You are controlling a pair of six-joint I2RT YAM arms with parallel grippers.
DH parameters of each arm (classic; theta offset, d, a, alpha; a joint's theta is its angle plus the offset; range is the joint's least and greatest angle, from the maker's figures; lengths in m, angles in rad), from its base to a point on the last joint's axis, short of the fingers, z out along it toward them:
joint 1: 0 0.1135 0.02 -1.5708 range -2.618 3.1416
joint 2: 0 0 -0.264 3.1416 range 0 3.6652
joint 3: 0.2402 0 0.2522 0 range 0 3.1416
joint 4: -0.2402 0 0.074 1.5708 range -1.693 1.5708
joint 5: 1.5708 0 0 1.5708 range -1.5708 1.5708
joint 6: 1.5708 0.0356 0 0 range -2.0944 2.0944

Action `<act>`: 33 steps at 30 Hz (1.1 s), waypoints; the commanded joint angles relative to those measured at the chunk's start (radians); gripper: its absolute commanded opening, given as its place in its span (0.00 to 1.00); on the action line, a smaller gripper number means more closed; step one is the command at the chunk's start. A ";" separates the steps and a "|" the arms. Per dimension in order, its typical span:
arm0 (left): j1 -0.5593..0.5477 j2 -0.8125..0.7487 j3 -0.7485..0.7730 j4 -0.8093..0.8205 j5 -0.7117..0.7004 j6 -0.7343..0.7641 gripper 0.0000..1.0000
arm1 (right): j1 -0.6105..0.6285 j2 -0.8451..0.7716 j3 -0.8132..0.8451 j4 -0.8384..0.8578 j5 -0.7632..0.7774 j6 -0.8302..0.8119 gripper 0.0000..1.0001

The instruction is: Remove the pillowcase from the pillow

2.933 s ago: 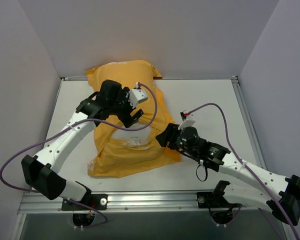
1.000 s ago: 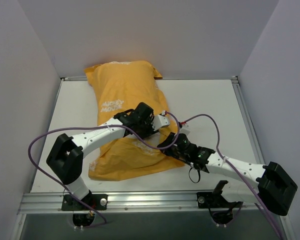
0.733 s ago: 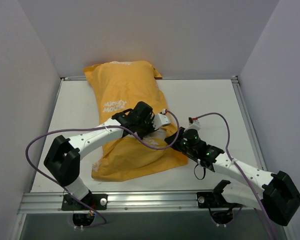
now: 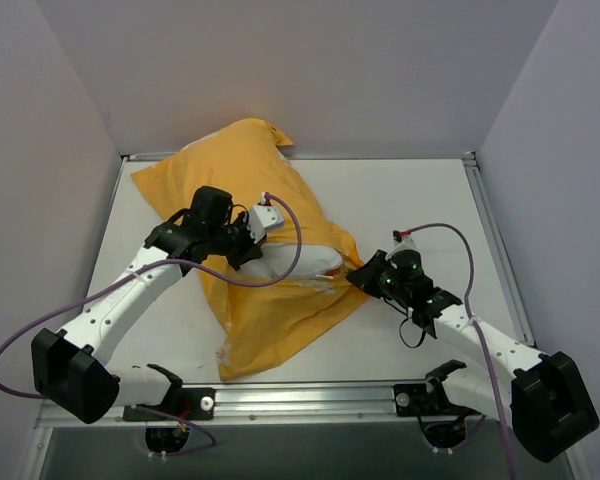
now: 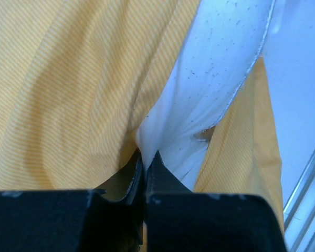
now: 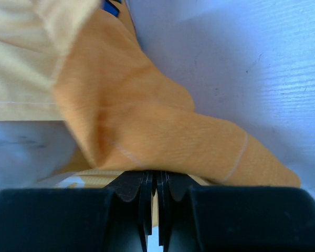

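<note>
The orange-yellow pillowcase [image 4: 245,180] lies slanted across the table, from the far left down to the near middle. A patch of the white pillow [image 4: 302,262] bulges out of its opening on the right side. My left gripper [image 4: 254,254] is shut on a pinch of that white pillow [image 5: 220,63], with orange pillowcase [image 5: 68,79] folds on both sides of it. My right gripper [image 4: 362,276] is shut on the pillowcase's right corner [image 6: 147,126], held low over the table. A small blue tag [image 6: 111,7] peeks past the orange fabric.
The white table [image 4: 430,200] is boxed in by pale walls at the back and on both sides. A metal rail [image 4: 300,400] runs along the near edge between the arm bases. Purple cables [image 4: 280,270] loop from both wrists.
My left gripper has shut on the white pillow and drawn back to the left. The pillowcase has swung and shifted, and white pillow now shows at its opening. My right gripper moved right with the corner.
</note>
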 commanded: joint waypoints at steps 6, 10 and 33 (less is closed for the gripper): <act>0.061 -0.068 0.274 -0.102 0.172 -0.173 0.02 | -0.030 0.126 -0.041 0.046 0.064 -0.052 0.00; 0.061 -0.030 0.322 -0.073 0.175 -0.214 0.02 | 0.057 0.155 0.055 0.093 0.099 -0.072 0.00; -0.008 0.228 0.502 0.071 0.063 -0.359 0.02 | 0.635 0.050 0.572 -0.260 0.441 -0.519 0.77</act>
